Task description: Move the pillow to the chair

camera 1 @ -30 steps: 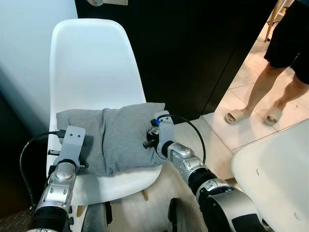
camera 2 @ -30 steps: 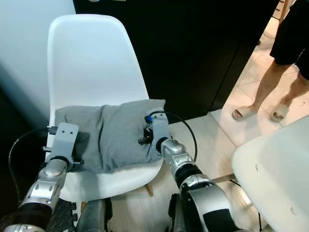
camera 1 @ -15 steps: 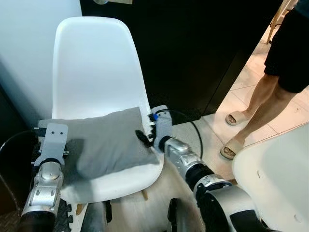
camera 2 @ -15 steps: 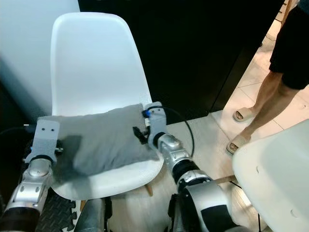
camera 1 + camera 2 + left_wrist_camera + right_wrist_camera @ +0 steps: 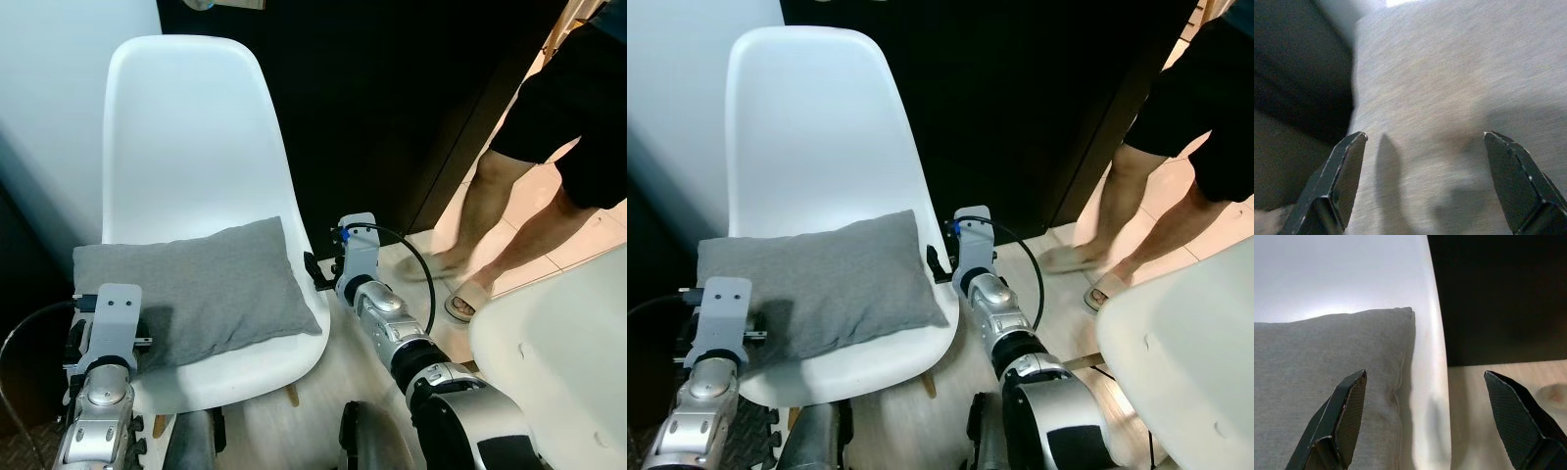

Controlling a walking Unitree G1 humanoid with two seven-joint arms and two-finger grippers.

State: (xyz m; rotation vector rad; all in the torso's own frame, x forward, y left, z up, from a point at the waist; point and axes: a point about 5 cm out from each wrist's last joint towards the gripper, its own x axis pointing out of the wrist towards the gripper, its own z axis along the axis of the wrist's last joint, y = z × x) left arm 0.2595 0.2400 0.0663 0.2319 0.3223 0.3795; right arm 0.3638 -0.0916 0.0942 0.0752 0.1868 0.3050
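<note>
The grey pillow (image 5: 196,284) lies flat on the seat of the white shell chair (image 5: 186,127), its left end hanging a little past the seat edge. My left gripper (image 5: 1424,136) is open, its fingers spread over the pillow's left end (image 5: 1449,73) with nothing held. My right gripper (image 5: 315,272) hovers just off the seat's right rim, also open. In the right wrist view its fingers (image 5: 1347,416) frame the pillow's corner (image 5: 1400,318) and the chair rim (image 5: 1432,382) without touching them.
A person in black shorts and sandals (image 5: 509,196) stands on the tiled floor close to the right. A white rounded surface (image 5: 558,352) fills the lower right corner. A black wall (image 5: 392,98) is behind the chair, and a pale wall (image 5: 49,98) stands to its left.
Both grippers have let go of the pillow and drawn outward; the pillow has settled flat on the seat. The person has stepped closer to my right arm.
</note>
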